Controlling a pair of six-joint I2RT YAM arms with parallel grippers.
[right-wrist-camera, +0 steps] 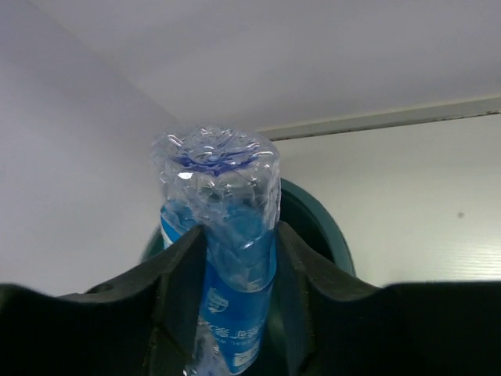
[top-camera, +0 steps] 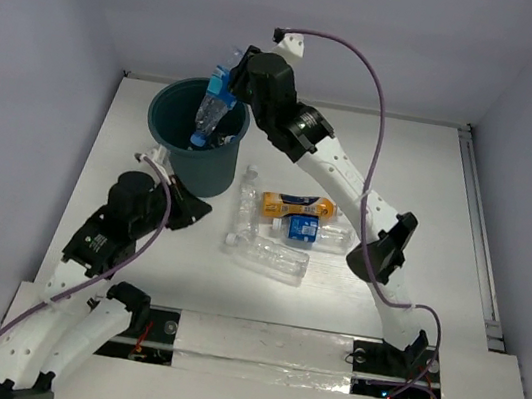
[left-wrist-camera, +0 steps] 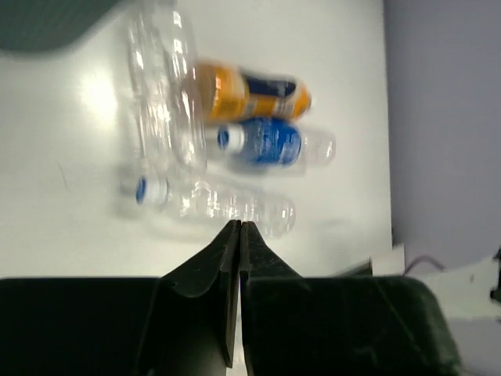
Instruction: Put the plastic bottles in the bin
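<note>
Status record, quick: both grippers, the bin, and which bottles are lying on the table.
left gripper: shut, empty, near the loose bottles
right gripper: opening around blue-labelled bottle, cap end down over the bin
bin: upright, far left of the table
on table, lying down: orange bottle; second blue-labelled bottle; clear bottle by the bin; clear bottle nearest the arms

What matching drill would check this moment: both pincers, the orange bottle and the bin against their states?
Things:
1. left pincer
2. right pincer
3. orange bottle
4. bin

States:
A. lying flat on the table
B. opening around the blue-labelled bottle
C. shut, holding nothing
D. standing upright, dark teal

Pairs: 1-C, 2-B, 3-A, 4-D
</note>
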